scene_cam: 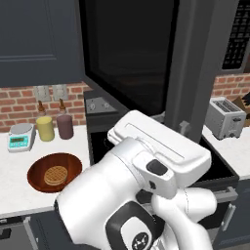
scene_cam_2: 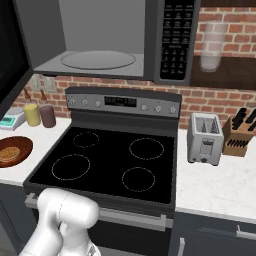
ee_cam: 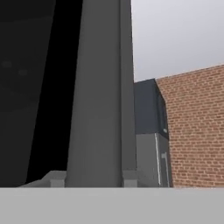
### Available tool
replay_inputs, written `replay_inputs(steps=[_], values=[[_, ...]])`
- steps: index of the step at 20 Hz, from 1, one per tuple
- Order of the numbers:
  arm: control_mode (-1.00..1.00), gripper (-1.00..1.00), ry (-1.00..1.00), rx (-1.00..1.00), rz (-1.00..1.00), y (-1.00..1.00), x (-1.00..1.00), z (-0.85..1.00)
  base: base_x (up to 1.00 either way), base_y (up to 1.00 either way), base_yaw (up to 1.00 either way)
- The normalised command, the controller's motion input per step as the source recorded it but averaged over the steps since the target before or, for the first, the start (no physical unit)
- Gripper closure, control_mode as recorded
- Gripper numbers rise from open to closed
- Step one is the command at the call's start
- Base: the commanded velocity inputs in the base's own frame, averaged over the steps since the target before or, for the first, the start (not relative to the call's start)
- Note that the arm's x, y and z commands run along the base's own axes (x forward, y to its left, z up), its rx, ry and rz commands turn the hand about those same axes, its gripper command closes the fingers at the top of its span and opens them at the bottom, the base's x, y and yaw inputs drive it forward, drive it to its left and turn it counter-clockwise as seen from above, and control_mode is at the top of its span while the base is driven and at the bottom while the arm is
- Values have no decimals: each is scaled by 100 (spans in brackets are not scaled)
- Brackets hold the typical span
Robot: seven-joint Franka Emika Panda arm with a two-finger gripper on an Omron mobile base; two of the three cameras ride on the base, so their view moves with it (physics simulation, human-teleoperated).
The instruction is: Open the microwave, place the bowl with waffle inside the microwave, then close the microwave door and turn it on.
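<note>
The microwave [scene_cam_2: 100, 35] stands open above the stove, showing its pale interior and round glass turntable [scene_cam_2: 97, 60]. The microwave door [scene_cam: 129, 49] is swung out toward me, with its black window facing left. In the hand view its vertical bar handle [ee_cam: 100, 96] fills the middle, and my gripper [ee_cam: 92, 178] is shut on it, one fingertip [ee_cam: 56, 178] on each side of the bar. The reddish-brown bowl [scene_cam: 54, 172] with the waffle [scene_cam: 55, 175] rests on the white counter left of the stove, apart from my hand. The bowl [scene_cam_2: 12, 150] also shows at the left edge.
A yellow bottle [scene_cam: 45, 128], a maroon bottle [scene_cam: 65, 126] and a small scale [scene_cam: 20, 136] stand behind the bowl. The black stove top [scene_cam_2: 110, 160] lies under the microwave. A silver toaster [scene_cam_2: 205, 137] and a knife block [scene_cam_2: 240, 132] sit on the right counter.
</note>
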Motion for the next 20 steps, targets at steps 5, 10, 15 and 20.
replay_inputs(steps=[5,10,15,20], values=[[-100,100,6,-8,-2,56,9,-43,0,0,0],[-100,-100,3,-2,-1,40,16,-39,0,0,0],[-100,-100,0,0,0,10,13,-28,0,0,0],[-100,-100,0,0,2,1,1,-15,0,0,0]])
